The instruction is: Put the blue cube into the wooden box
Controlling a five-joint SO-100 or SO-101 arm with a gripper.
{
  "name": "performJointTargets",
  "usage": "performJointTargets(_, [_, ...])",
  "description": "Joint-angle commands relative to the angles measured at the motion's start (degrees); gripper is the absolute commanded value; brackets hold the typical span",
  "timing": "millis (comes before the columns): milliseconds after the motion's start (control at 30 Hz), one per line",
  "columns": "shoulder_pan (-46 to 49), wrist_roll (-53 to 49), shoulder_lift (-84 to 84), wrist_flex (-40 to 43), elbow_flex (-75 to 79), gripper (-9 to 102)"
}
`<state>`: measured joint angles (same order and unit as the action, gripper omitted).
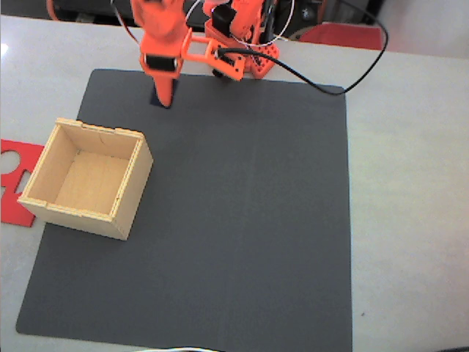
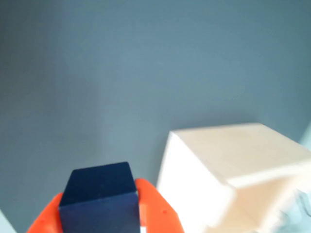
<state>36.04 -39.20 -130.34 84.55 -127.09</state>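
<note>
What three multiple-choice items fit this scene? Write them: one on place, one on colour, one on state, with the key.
1. In the fixed view, the wooden box stands:
A. on the mat's right edge
B. on the mat's left part
C. under the arm's base

2. The mat is:
A. dark grey
B. green
C. white

3. The blue cube is:
A. inside the box
B. on the red plate
C. between the gripper's fingers

Key: B, the box sits at the mat's left; A, the mat looks dark grey; C, the wrist view shows orange fingers flanking the cube.
</note>
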Motion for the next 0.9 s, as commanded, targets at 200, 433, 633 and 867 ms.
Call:
performJointTargets(200, [-2.90, 0.70, -13.36, -11.16, 4.48, 0])
performJointTargets(433, [-1.93, -0.09, -5.10, -31.64, 4.92, 0])
performJointTargets(633, [-2.20, 1.49, 5.80, -39.20, 10.99, 0])
performJointTargets(867, [-1.58, 4.57, 20.83, -39.02, 22.76, 0])
